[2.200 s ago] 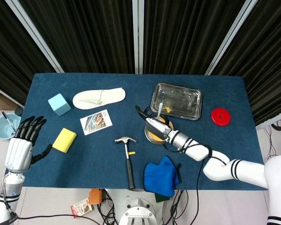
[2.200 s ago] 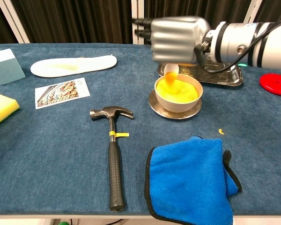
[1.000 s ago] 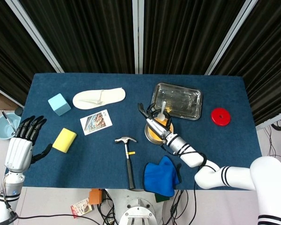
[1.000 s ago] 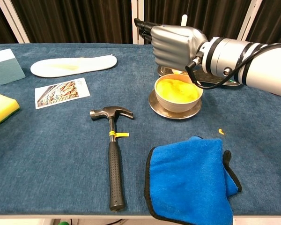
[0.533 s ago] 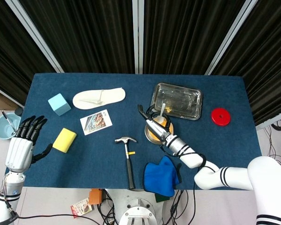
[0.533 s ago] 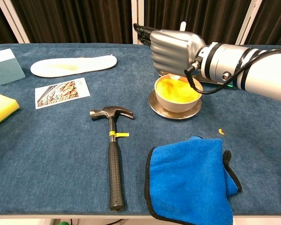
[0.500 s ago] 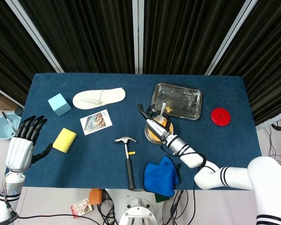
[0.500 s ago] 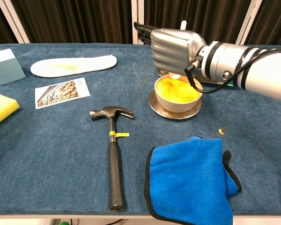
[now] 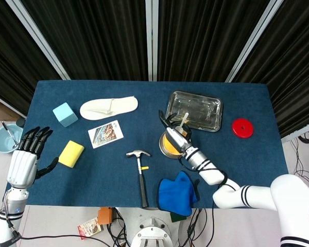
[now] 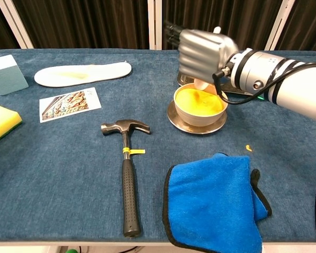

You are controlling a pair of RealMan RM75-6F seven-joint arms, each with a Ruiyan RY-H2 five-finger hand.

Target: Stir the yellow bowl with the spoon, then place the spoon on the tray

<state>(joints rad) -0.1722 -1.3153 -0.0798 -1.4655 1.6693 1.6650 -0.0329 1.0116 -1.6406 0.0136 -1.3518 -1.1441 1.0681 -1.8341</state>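
Observation:
The yellow bowl (image 10: 199, 103) sits on a metal saucer at mid-table, seen from above as yellow bowl (image 9: 168, 146). My right hand (image 10: 205, 50) hovers over its far rim and grips a white spoon (image 10: 203, 84). The spoon's tip hangs just above the yellow contents and its handle sticks up past the hand. In the head view the right hand (image 9: 175, 135) covers much of the bowl, and the spoon handle (image 9: 184, 118) points toward the metal tray (image 9: 194, 110) just behind. My left hand (image 9: 24, 159) is open past the table's left edge, holding nothing.
A hammer (image 10: 126, 168) lies left of the bowl and a blue cloth (image 10: 213, 203) lies at the front. A red disc (image 9: 242, 127) sits right of the tray. A white insole (image 9: 108, 107), picture card (image 9: 105, 134), yellow sponge (image 9: 71, 153) and light blue block (image 9: 65, 114) occupy the left half.
My right hand has shifted right and back toward the tray, carrying the spoon from the bowl's middle to its far rim. The left hand has not moved.

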